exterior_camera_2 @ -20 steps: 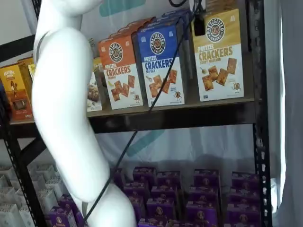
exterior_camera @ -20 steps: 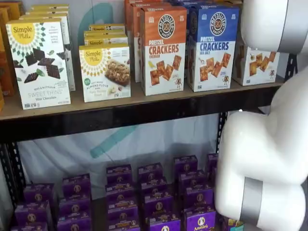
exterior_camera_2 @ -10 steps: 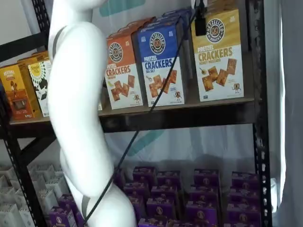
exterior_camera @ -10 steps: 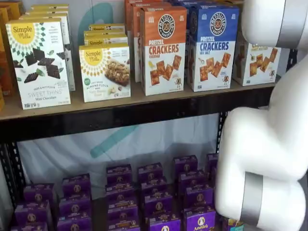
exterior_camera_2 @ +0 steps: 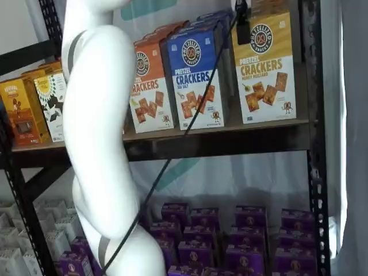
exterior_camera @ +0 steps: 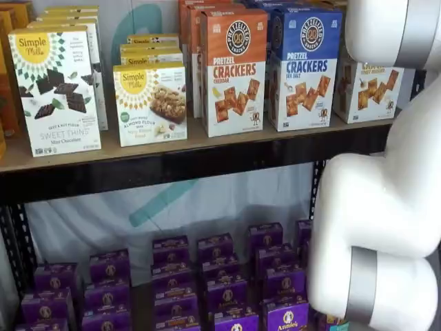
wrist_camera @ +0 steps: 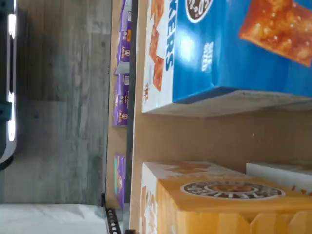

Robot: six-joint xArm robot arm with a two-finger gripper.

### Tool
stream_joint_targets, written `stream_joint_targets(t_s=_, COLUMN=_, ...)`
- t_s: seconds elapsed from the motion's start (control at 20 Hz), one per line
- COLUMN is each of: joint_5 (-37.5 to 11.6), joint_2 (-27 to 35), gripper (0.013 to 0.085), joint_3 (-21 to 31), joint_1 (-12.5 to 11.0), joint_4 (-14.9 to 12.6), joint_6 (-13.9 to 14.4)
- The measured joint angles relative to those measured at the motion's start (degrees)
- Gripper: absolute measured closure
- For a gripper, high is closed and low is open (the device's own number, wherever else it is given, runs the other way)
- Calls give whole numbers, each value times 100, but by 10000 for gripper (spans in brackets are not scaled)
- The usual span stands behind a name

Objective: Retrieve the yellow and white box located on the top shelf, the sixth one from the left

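Observation:
The yellow and white box stands at the right end of the top shelf [exterior_camera_2: 230, 141] in both shelf views [exterior_camera_2: 265, 69] [exterior_camera: 372, 86]; the white arm [exterior_camera: 386, 207] hides part of it in one. My gripper [exterior_camera_2: 242, 26] shows only as black fingers hanging from the top edge with a cable beside them, in front of the box's upper left corner. No gap between the fingers shows. The wrist view, turned on its side, looks close at the box's yellow top [wrist_camera: 219, 204] with its round logo.
A blue-and-white crackers box [exterior_camera_2: 198, 75] [wrist_camera: 234, 53] stands next to the yellow box, then an orange-and-white one [exterior_camera: 233, 69]. Simple Mills boxes [exterior_camera: 58, 89] stand further left. Several purple boxes [exterior_camera: 220, 276] fill the lower level. A black upright [exterior_camera_2: 313, 115] borders the shelf's right end.
The white arm has swung a little to the right in one shelf view and uncovered more of the yellow box in the other. The boxes have not moved.

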Motion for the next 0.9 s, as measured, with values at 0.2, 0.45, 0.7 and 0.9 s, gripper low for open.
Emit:
stream_joint_targets(t_s=0.2, joint_5=24, joint_2=-16, gripper=130, joint_3=54, joint_1=108, joint_4=-201, joint_6=38)
stream_joint_targets(t_s=0.45, joint_5=47, joint_2=0, gripper=130, joint_3=84, joint_1=143, joint_4=-292, joint_6=48)
stream_joint_targets(t_s=0.7, joint_5=22, joint_2=-11, gripper=210, joint_3=116, joint_1=136, joint_4=-276, joint_6=44)
stream_joint_targets(t_s=0.9, joint_5=19, joint_2=-9, gripper=290, joint_3=103, joint_1=119, joint_4=-237, joint_6=40)
